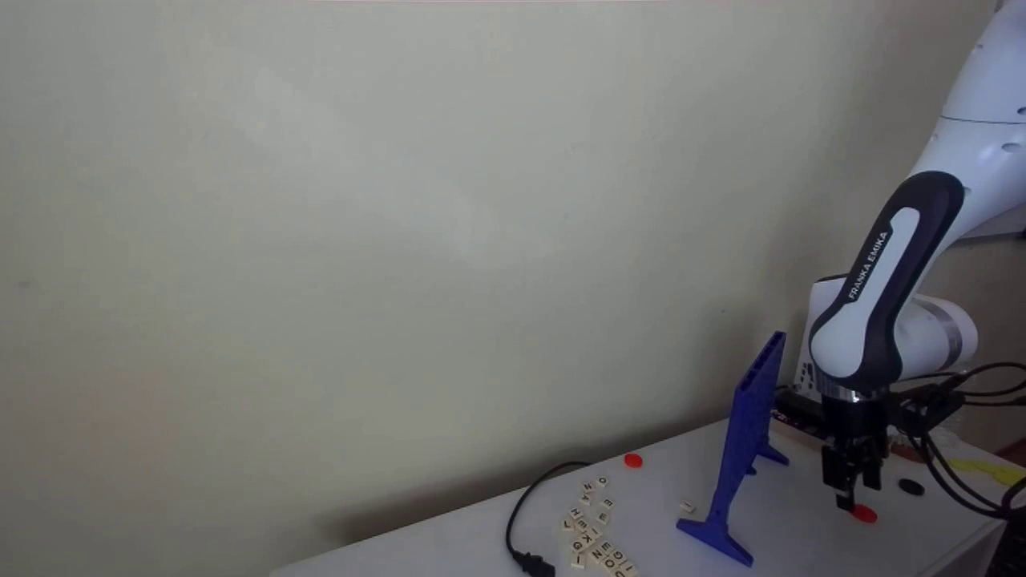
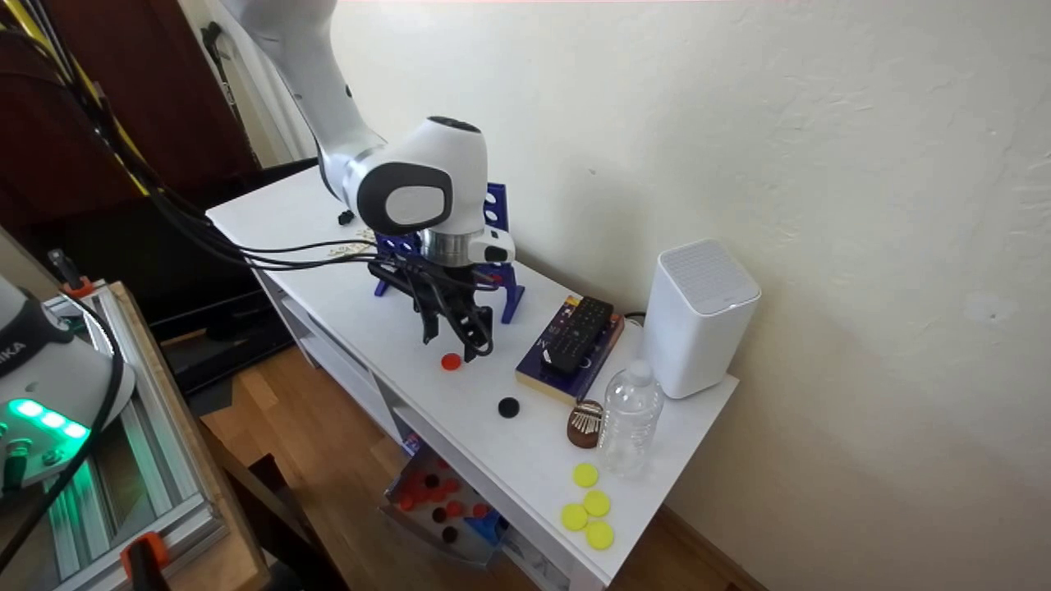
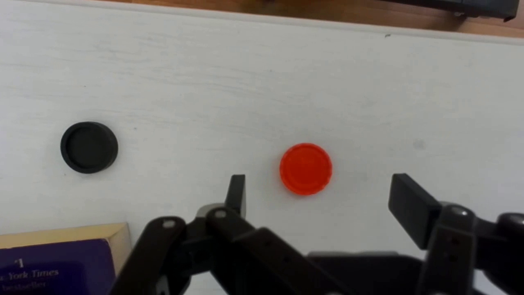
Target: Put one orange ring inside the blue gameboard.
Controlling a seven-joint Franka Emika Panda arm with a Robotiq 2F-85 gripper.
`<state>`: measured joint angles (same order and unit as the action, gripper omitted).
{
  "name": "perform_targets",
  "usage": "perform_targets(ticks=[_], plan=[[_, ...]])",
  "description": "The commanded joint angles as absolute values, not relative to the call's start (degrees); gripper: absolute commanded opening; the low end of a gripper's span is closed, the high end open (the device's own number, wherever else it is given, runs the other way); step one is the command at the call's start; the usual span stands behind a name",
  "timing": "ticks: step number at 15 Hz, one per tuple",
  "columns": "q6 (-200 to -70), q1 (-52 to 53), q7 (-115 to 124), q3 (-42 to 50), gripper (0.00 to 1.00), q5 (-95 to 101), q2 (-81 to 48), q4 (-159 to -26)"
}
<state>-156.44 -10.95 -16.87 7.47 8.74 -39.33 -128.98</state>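
Note:
The orange ring, a red-orange round piece (image 3: 306, 169), lies flat on the white tabletop. It also shows in both exterior views (image 1: 864, 514) (image 2: 451, 361). My gripper (image 3: 318, 178) is open and empty above it, fingers pointing down. In the wrist view the ring appears between the two fingertips, nearer the left one, untouched. The gripper also shows in both exterior views (image 1: 859, 492) (image 2: 451, 343). The blue gameboard (image 1: 747, 433) stands upright on splayed feet beside the gripper. In an exterior view the arm hides its middle, and round holes show in it (image 2: 497, 209).
A black disc (image 3: 89, 147) and a book (image 2: 534, 369) with a remote (image 2: 579, 332) lie near the gripper. A white box (image 2: 698, 328), bottle (image 2: 631, 419) and yellow discs (image 2: 597, 502) stand farther off. Letter tiles (image 1: 589, 537) and another red disc (image 1: 633, 461) lie beyond the board.

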Motion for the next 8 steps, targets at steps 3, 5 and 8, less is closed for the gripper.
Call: perform_targets(ticks=[3, 5, 8], plan=[[-152.65, -11.61, -17.85, 6.92, 0.89, 9.92, -42.88, -124.55], [-152.43, -11.73, -18.05, 6.88, 0.89, 9.9, -43.5, -123.86], [-151.96, -11.76, -18.08, 7.0, 0.9, 9.92, -44.3, -123.06]])
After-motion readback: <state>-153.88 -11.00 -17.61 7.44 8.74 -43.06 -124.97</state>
